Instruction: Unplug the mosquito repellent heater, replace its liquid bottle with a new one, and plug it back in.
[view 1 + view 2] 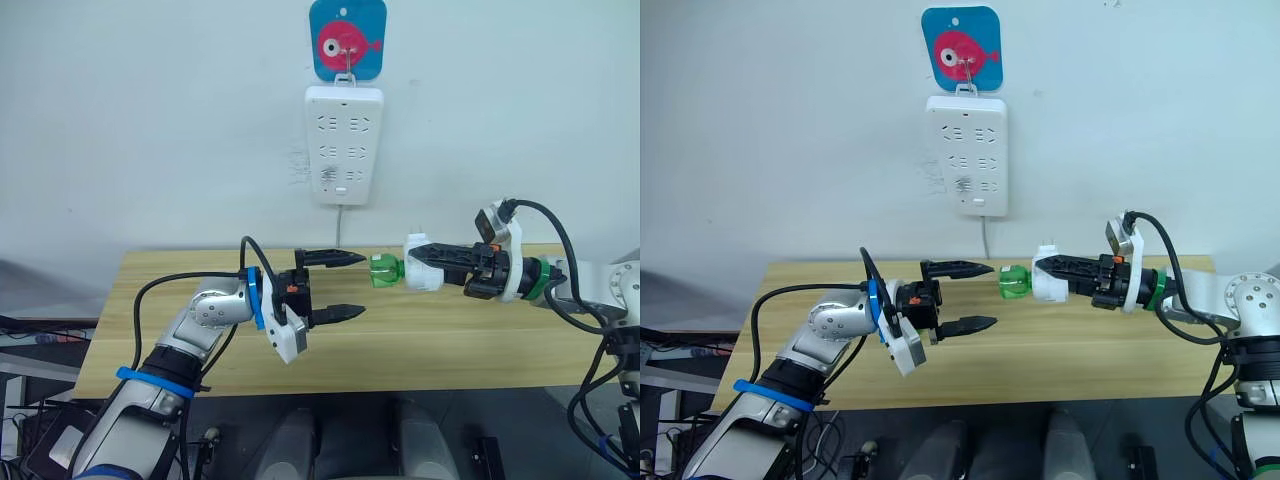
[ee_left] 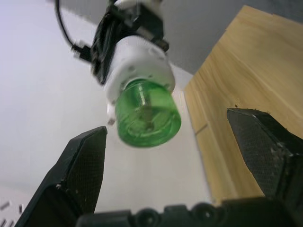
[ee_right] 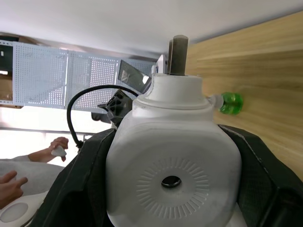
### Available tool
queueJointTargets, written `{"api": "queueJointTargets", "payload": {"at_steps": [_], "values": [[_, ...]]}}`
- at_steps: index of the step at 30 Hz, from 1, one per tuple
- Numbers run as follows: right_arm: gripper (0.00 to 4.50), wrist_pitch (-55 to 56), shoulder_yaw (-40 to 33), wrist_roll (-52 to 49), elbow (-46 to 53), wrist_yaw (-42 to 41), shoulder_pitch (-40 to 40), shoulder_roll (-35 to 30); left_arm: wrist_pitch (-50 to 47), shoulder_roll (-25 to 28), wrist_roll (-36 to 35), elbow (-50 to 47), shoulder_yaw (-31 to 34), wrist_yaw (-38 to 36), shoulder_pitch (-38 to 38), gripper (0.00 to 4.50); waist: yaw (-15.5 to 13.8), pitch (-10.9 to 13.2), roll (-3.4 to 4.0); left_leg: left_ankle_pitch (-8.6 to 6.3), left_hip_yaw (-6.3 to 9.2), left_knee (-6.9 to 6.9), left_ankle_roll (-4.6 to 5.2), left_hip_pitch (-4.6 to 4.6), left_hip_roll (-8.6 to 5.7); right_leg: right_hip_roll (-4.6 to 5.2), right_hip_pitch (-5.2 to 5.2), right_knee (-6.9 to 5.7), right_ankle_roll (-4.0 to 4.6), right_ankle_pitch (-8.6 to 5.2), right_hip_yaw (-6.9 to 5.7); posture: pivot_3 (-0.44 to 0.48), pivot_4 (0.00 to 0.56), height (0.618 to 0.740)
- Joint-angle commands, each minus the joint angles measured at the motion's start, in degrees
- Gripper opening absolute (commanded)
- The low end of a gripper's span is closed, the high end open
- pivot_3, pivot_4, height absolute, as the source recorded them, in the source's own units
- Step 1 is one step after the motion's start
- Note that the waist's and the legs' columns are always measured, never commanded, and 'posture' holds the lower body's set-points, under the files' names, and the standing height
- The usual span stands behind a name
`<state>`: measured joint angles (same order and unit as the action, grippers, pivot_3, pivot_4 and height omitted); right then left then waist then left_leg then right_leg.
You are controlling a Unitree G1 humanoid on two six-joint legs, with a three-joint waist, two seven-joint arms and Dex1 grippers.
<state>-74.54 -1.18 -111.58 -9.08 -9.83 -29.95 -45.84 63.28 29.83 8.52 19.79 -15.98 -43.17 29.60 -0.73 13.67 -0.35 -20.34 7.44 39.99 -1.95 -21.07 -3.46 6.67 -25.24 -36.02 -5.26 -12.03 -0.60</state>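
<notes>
Wooden table (image 1: 480, 350); right jaws clamping mosquito repellent heater (image 1: 422, 263), left jaws agape, no legible labels

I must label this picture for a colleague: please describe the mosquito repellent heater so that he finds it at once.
Above the wooden table, below the white power strip on the wall, the right gripper holds it: the mosquito repellent heater, small, white, rounded, alone in carrying a green bottle.

The long, light wooden plank tabletop (image 1: 420, 350) stands with its far edge against the white wall (image 1: 150, 120). A small green bottle (image 3: 230, 102) with a pale neck is fitted into the mosquito repellent heater.
</notes>
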Motion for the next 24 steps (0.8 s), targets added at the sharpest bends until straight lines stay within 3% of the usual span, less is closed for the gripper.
{"api": "queueJointTargets", "payload": {"at_steps": [1,13,16,21,24], "values": [[3.05,-0.84,-1.48,-1.42,2.86,-0.36,0.09,0.92,4.49,-2.36,5.67,2.71,2.12,5.93,3.54,4.47,-0.22,0.0,0.0,0.01,0.05,0.04,0.01,-0.03,0.0,0.0,0.0,0.01,-0.03,0.02,-0.02,0.041,0.245,0.74],[3.05,-0.51,-1.53,-1.42,3.74,0.64,0.48,2.22,9.34,-2.62,8.43,5.15,-0.39,13.36,6.19,4.47,0.28,0.0,0.0,0.01,0.22,0.05,0.04,-0.03,-0.03,0.01,-0.01,-0.02,-0.06,0.04,-0.04,0.033,0.244,0.74],[3.05,-0.48,-1.65,-1.42,3.7,0.77,0.46,2.46,10.16,-2.17,8.03,5.2,-1.33,13.73,6.31,3.91,0.28,0.0,0.0,0.01,0.26,0.05,0.04,-0.04,-0.02,0.02,-0.01,-0.01,-0.06,0.04,-0.05,0.032,0.245,0.74],[3.05,-0.73,-1.65,-1.42,3.88,0.52,0.4,2.37,9.32,-1.47,7.02,5.99,-2.87,13.64,6.32,2.42,0.33,0.0,0.0,0.01,0.27,0.05,0.04,-0.03,-0.03,0.02,-0.01,-0.01,-0.06,0.04,-0.04,0.031,0.243,0.74],[3.05,-0.93,-1.66,-1.42,4.33,0.25,0.56,2.4,8.42,-1.28,4.63,6.12,-4.15,12.95,5.99,2.23,0.34,0.0,0.0,0.01,0.29,0.05,0.04,-0.03,-0.01,0.02,-0.01,-0.01,-0.06,0.04,-0.04,0.031,0.243,0.74]]}}
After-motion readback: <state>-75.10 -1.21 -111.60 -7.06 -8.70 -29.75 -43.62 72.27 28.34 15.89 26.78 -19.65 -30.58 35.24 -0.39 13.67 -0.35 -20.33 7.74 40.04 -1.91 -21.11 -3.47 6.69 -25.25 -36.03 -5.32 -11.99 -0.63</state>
